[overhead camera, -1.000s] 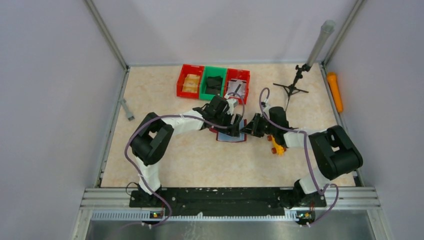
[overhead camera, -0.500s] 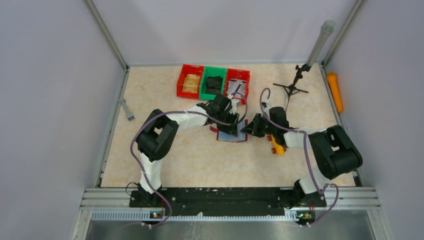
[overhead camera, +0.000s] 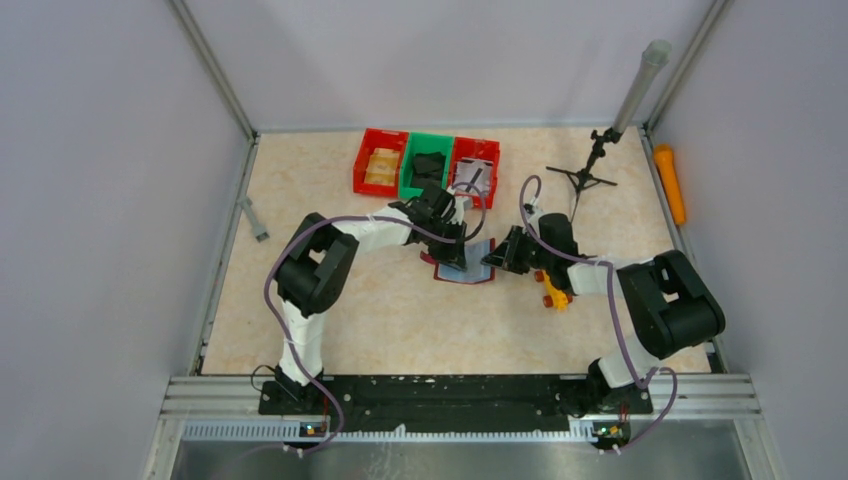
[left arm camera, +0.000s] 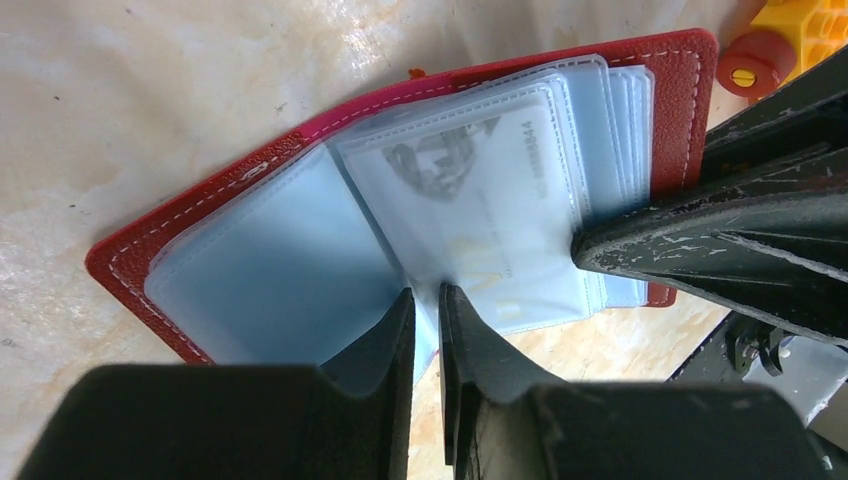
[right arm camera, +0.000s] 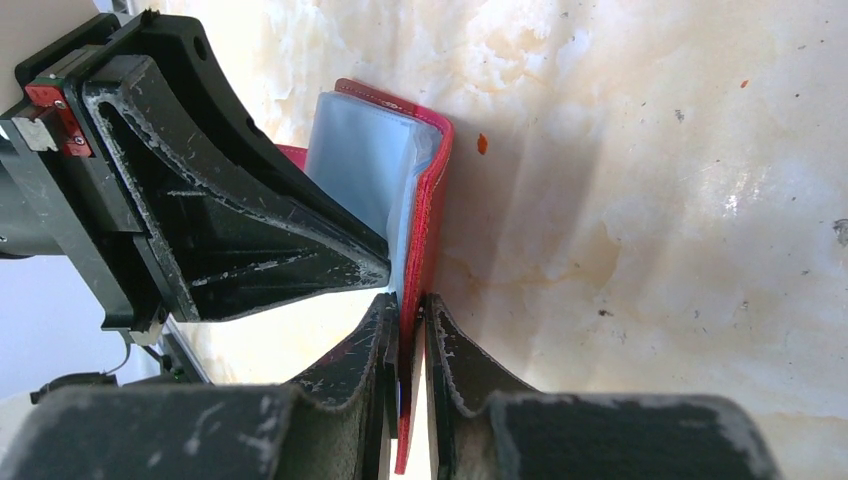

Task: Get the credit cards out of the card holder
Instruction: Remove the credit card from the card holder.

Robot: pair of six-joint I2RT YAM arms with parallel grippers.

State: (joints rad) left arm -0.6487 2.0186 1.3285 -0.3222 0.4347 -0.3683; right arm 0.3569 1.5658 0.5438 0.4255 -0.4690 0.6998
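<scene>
The card holder lies open on the table, red cover outward and pale blue sleeves fanned. A whitish credit card with a grey mark shows inside the upper sleeve. In the left wrist view my left gripper is closed to a narrow slit on the lower edge of that sleeve leaf, near the spine. My right gripper is shut on the edge of the right-hand red cover, holding it tilted up. From above, the left gripper and right gripper meet over the holder from either side.
Two red bins flank a green bin behind the holder. A yellow toy with red wheels lies under the right arm. A small black tripod, an orange cylinder and a grey tool sit near the walls.
My left gripper has closed from wide open onto the sleeve edge, and its arm has shifted slightly toward the bins. The right gripper has stayed on the cover.
</scene>
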